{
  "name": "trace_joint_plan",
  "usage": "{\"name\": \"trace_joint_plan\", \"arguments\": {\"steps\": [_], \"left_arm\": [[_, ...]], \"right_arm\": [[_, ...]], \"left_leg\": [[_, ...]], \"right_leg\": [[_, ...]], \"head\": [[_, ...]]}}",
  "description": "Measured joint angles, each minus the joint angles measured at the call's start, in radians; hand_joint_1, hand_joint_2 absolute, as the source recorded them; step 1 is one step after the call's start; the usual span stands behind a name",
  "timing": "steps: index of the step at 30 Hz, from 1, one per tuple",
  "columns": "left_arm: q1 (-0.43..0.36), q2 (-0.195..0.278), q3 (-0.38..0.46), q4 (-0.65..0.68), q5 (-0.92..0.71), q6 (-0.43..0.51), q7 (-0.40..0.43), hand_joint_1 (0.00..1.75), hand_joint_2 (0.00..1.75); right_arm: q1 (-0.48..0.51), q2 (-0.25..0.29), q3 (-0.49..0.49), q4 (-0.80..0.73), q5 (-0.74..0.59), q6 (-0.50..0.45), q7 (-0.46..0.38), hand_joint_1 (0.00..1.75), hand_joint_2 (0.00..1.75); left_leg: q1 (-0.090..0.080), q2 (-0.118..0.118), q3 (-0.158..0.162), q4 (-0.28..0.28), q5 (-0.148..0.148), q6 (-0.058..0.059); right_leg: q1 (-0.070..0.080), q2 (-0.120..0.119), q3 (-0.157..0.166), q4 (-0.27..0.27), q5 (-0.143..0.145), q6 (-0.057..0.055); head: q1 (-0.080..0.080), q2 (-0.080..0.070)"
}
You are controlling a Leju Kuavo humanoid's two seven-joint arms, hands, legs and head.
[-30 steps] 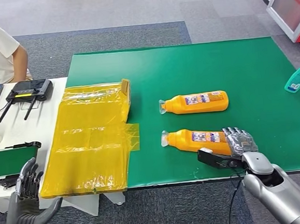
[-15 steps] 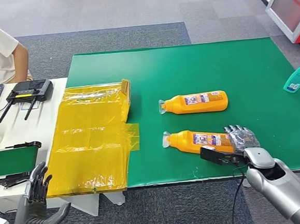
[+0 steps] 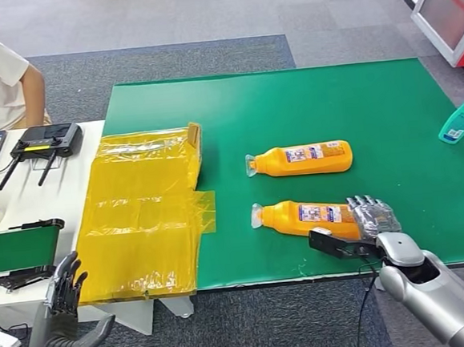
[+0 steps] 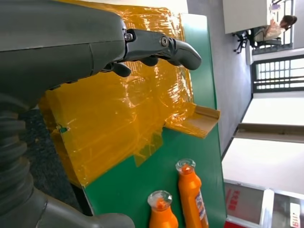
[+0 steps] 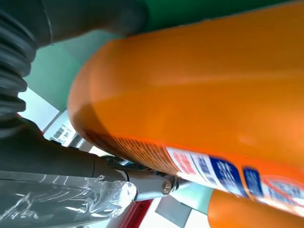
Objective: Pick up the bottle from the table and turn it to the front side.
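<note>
The near orange bottle (image 3: 303, 217) lies on its side on the green table (image 3: 396, 128), base end wrapped by the right hand (image 3: 374, 217), cap end pointing away from that hand toward the yellow plastic sheet (image 3: 142, 213). Fingers are curled over the base and the thumb is seen underneath in the right wrist view, so the bottle is judged to be gripped, though not yet lifted. A rigid, smooth plastic body is assumed, likely slippery, moderately heavy if full; a hold closer to mid-body near the label would be judged steadier for turning than the base end. A second orange bottle (image 3: 301, 159) lies just beyond the held one, clear of the hand. The left hand (image 3: 62, 319) is raised beside the table edge, fingers spread, nothing held. In the right wrist view the label print and thumb contact (image 5: 71, 164) are shown close up; in the left wrist view both caps are seen end-on, past the left hand's fingers (image 4: 161, 47).
</note>
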Motion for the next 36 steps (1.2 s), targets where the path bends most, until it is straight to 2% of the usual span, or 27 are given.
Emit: {"name": "trace_joint_plan", "arguments": {"steps": [6,14,17,27,36], "left_arm": [[0.003,0.005,-0.003,0.007,-0.011,0.006,0.007,0.00,1.75],[-0.004,0.015,-0.042,0.008,-0.040,0.041,0.007,0.00,1.75],[-0.009,0.024,-0.065,0.008,-0.027,0.057,0.007,0.00,1.75],[-0.021,0.031,-0.120,0.008,0.021,0.082,-0.006,0.00,1.75],[-0.081,0.037,-0.220,-0.002,0.103,0.121,-0.035,0.00,1.75]], "right_arm": [[0.014,0.013,-0.002,-0.006,0.016,-0.049,-0.019,1.75,1.75],[0.058,0.073,-0.024,-0.045,0.024,-0.112,-0.053,1.75,1.75],[0.081,0.097,-0.041,-0.069,-0.024,-0.139,-0.086,1.75,1.75],[0.252,0.268,-0.148,-0.297,-0.332,-0.245,-0.278,1.75,1.75],[0.349,0.394,-0.144,-0.440,-0.460,-0.283,-0.433,1.75,1.75]], "left_leg": [[0.000,0.000,-0.001,0.000,0.000,0.000],[0.000,0.000,-0.002,0.000,0.000,0.000],[0.000,0.000,-0.002,0.000,0.000,0.000],[0.001,0.000,-0.003,0.000,-0.001,-0.001],[0.001,0.000,-0.003,0.000,-0.002,-0.001]], "right_leg": [[0.000,0.000,-0.001,0.000,0.000,0.000],[0.000,0.000,-0.002,0.000,-0.001,0.000],[0.000,0.000,-0.002,0.000,-0.001,0.000],[0.001,0.000,-0.003,0.000,-0.003,-0.001],[0.001,0.000,-0.003,0.000,-0.003,-0.002]], "head": [[0.000,0.000],[0.000,0.000],[0.000,0.000],[0.000,0.000],[0.000,0.000]]}}
